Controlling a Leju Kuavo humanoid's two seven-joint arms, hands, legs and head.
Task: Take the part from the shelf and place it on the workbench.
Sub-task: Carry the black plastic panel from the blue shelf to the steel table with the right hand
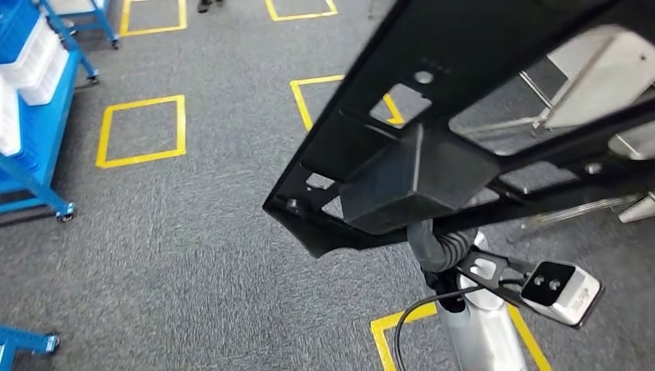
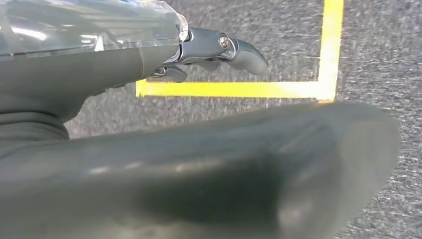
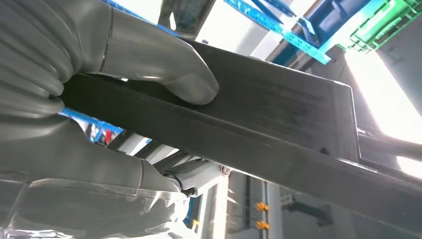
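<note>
At the far left of the head view stands a blue shelf cart (image 1: pixel 35 166) on castors, holding white bins (image 1: pixel 31 62), on a grey carpet floor (image 1: pixel 193 255) marked with yellow tape squares (image 1: pixel 143 130). The left wrist view shows the left hand (image 2: pixel 199 52) above that carpet and a yellow tape corner, its dark fingers (image 2: pixel 244 52) slightly curled and holding nothing that can be seen, though much of it is hidden. Rightward, a large black frame part (image 1: pixel 432 147), with cut-out openings and a boxy block at its middle, is carried in the air over the floor. The right hand (image 3: pixel 99 89) grips it: the thick grey thumb (image 3: pixel 164 64) presses on one face of a flat black bar, the other fingers wrapped beneath.
</note>
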